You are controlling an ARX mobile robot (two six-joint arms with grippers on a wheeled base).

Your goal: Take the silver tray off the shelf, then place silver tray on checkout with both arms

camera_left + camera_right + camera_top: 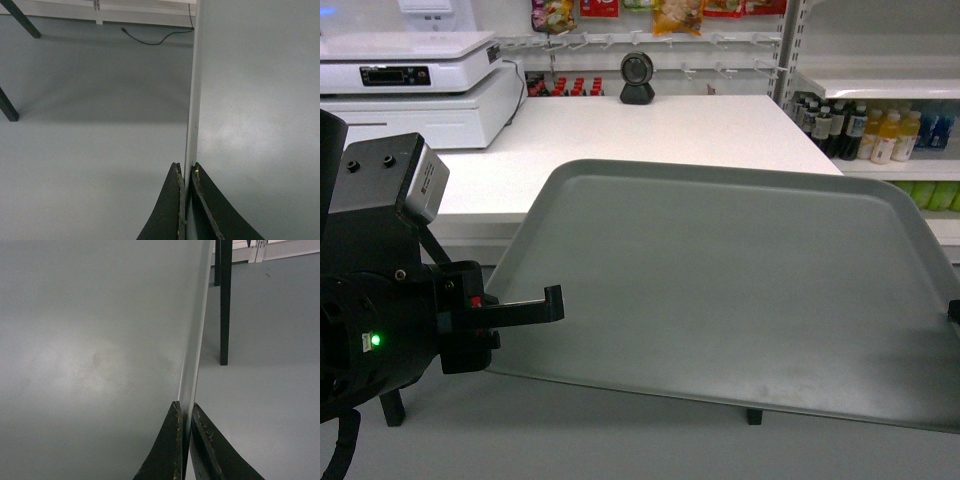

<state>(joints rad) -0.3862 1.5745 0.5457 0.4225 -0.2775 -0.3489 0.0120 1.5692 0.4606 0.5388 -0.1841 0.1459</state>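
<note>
The tray [730, 290] hangs between both arms, long axis left to right, its far edge overlapping the worktop [650, 135] ahead. The left end effector [186, 200] is clamped on its left rim, the right end effector [184, 440] on its right rim. Only the wrist views show both clamps; the head view cuts off the right one.

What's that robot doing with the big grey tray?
The robot is carrying the silver tray with both arms. Its left hand pinches the tray's left edge, and its right hand pinches the right edge. The tray hangs in the air over the grey floor, in front of the white checkout, with its far edge near the counter's front. It isn't resting on the counter yet. A weighing scale and a small black device sit further back on the checkout.
</note>
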